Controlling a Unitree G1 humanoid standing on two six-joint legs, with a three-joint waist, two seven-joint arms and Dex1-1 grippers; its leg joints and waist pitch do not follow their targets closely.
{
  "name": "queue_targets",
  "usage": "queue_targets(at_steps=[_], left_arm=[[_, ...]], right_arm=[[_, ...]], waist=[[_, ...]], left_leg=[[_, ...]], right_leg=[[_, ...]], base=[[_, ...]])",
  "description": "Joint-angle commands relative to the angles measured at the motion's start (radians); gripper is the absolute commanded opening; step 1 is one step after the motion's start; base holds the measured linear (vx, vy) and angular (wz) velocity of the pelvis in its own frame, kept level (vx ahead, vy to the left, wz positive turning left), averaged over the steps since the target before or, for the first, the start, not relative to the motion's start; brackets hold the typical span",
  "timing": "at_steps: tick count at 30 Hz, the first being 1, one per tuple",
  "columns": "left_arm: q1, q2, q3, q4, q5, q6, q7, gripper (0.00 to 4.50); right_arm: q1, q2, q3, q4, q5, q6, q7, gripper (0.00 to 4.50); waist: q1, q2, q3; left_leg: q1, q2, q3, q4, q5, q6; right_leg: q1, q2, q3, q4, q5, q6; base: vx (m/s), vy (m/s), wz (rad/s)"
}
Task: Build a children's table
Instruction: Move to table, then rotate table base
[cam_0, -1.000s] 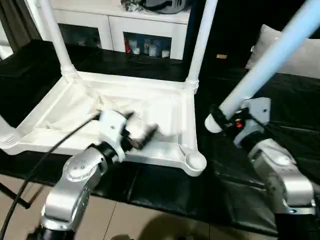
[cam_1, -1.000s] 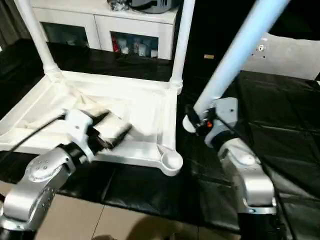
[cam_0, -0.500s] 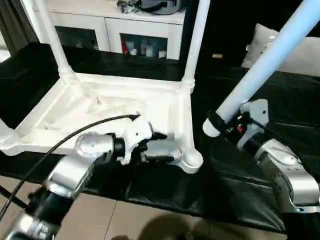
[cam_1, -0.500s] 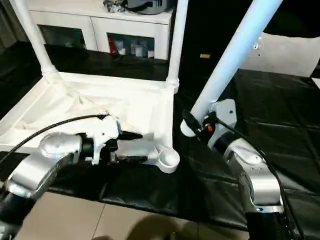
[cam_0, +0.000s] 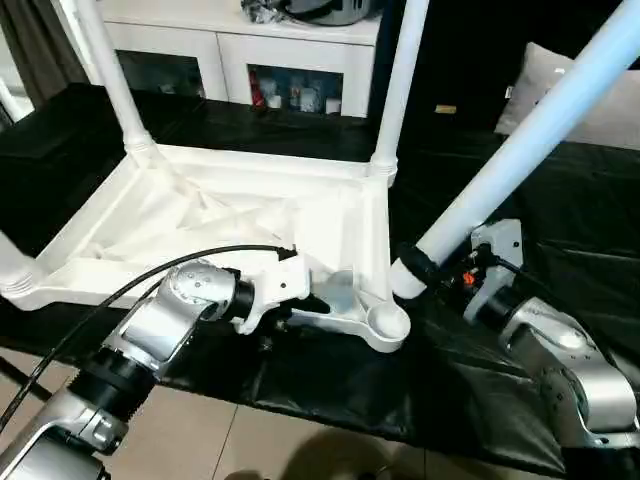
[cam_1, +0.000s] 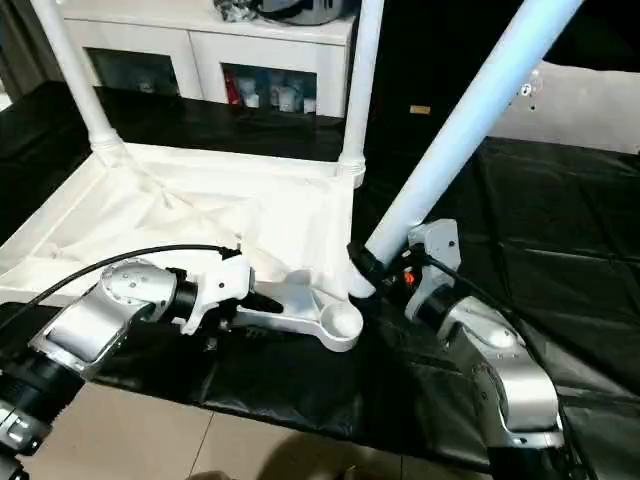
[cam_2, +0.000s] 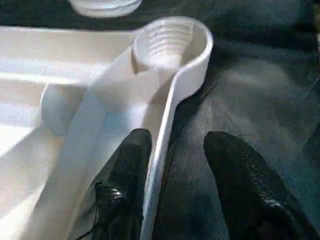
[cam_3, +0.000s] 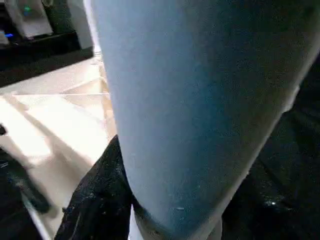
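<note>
The white plastic children's table top (cam_0: 250, 215) lies upside down on the black-covered surface (cam_0: 560, 200), two tapered white legs (cam_0: 395, 80) already upright at its far corners and a third at the near left. The left gripper (cam_2: 172, 172) straddles the near rim, fingers spread either side of the thin wall just short of the empty round corner socket (cam_0: 386, 322). The right gripper (cam_0: 432, 268) pinches a fourth long white leg (cam_0: 520, 135), tilted steeply, its butt just beside that socket. Entering at this slant, the leg could jam or shove the top sideways.
</note>
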Motion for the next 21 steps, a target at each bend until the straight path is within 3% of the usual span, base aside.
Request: queue_targets(at_steps=[1, 3, 6, 9, 12, 21], left_arm=[[-0.032, -0.008, -0.007, 0.034, 0.017, -0.031, -0.009, 1.79], [-0.048, -0.013, -0.014, 0.062, 0.027, -0.043, -0.014, 1.8], [-0.063, -0.024, -0.014, 0.094, 0.034, -0.056, -0.017, 1.34], [-0.073, -0.033, -0.013, 0.123, 0.038, -0.071, -0.017, 1.33], [-0.076, -0.045, -0.009, 0.163, 0.05, -0.093, -0.011, 0.88], [-0.096, -0.086, 0.013, 0.238, 0.079, -0.021, 0.076, 0.23]], right_arm=[[-0.002, -0.008, -0.007, -0.026, 0.008, 0.006, 0.013, 1.89], [-0.005, -0.017, -0.001, -0.025, 0.002, 0.003, 0.023, 1.89], [-0.014, -0.028, -0.003, -0.019, -0.003, 0.001, 0.033, 1.89], [-0.018, -0.035, -0.006, -0.017, 0.0, 0.004, 0.032, 1.89], [-0.011, -0.043, 0.005, -0.026, -0.003, 0.011, 0.033, 1.89], [-0.034, -0.039, 0.011, -0.02, -0.01, 0.019, 0.017, 1.89]], waist=[[0.003, -0.001, -0.058], [0.005, -0.001, -0.059], [0.007, -0.003, -0.061], [0.008, -0.005, -0.063], [0.008, -0.007, -0.064], [0.005, -0.01, -0.06]], left_leg=[[-0.005, 0.07, -0.013, -0.095, -0.192, 0.018], [-0.005, 0.072, -0.013, -0.096, -0.193, 0.012], [-0.008, 0.073, -0.012, -0.096, -0.175, 0.011], [-0.011, 0.073, -0.01, -0.093, -0.142, 0.018], [-0.013, 0.072, -0.007, -0.092, -0.119, 0.024], [-0.01, 0.076, -0.003, -0.095, -0.146, 0.021]], right_leg=[[0.054, -0.088, 0.053, -0.091, -0.418, -0.151], [0.053, -0.091, 0.053, -0.092, -0.429, -0.143], [0.055, -0.093, 0.054, -0.088, -0.407, -0.145], [0.058, -0.093, 0.055, -0.084, -0.361, -0.157], [0.061, -0.094, 0.054, -0.082, -0.335, -0.164], [0.056, -0.093, 0.051, -0.088, -0.402, -0.152]], base=[[0.0, 0.0, 0.0], [0.0, 0.0, 0.0], [0.0, 0.0, 0.0], [0.0, 0.0, 0.0], [0.0, 0.0, 0.0], [0.0, 0.0, 0.0]])
